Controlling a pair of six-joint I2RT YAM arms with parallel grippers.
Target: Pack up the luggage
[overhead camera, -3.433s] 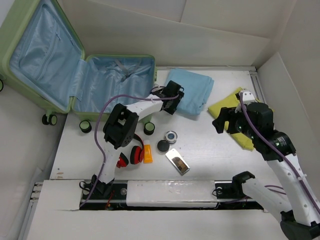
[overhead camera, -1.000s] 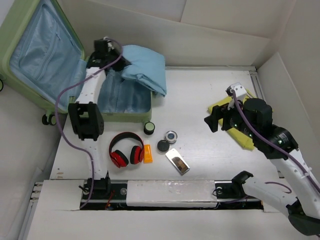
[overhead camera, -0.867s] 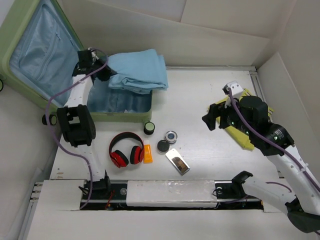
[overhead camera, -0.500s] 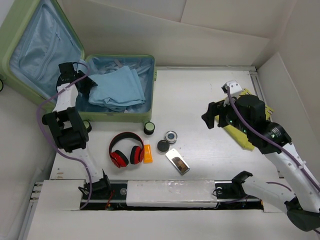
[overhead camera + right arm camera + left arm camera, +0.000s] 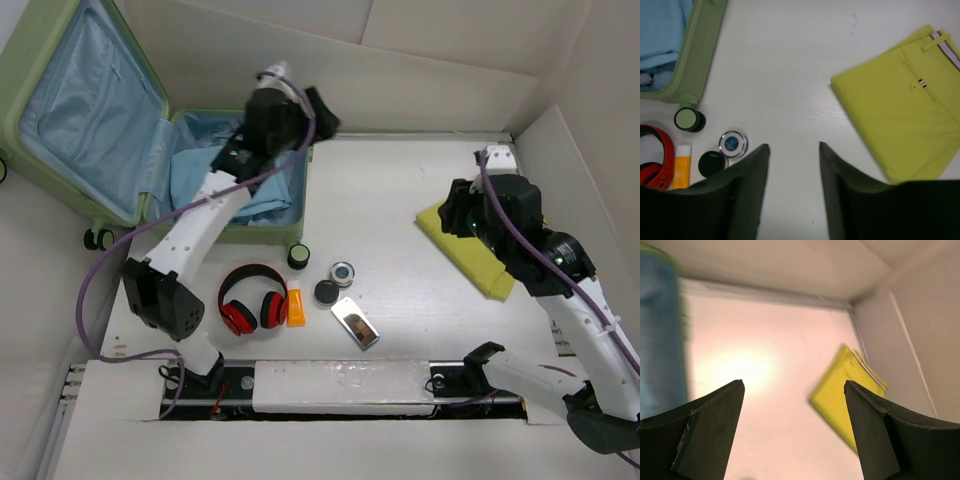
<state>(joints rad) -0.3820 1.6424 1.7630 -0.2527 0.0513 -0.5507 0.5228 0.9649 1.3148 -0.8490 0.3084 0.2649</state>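
The luggage lies open at the left, its lid leaning back. A crumpled light blue cloth lies in its tub. My left gripper is open and empty, raised above the tub's far right corner. In the left wrist view it faces the white table and the folded yellow-green trousers. My right gripper is open and empty above the table, just left of the trousers. The right wrist view shows the trousers to its right.
Red headphones, an orange tube, a black round cap, a blue-topped tin and a silver device lie near the front. A caster wheel sits by the luggage rim. White walls bound the back and right.
The left gripper carried the blue cloth into the luggage, let it go, and swung right to the tub's far right corner. The right gripper rose a little and shifted toward the back.
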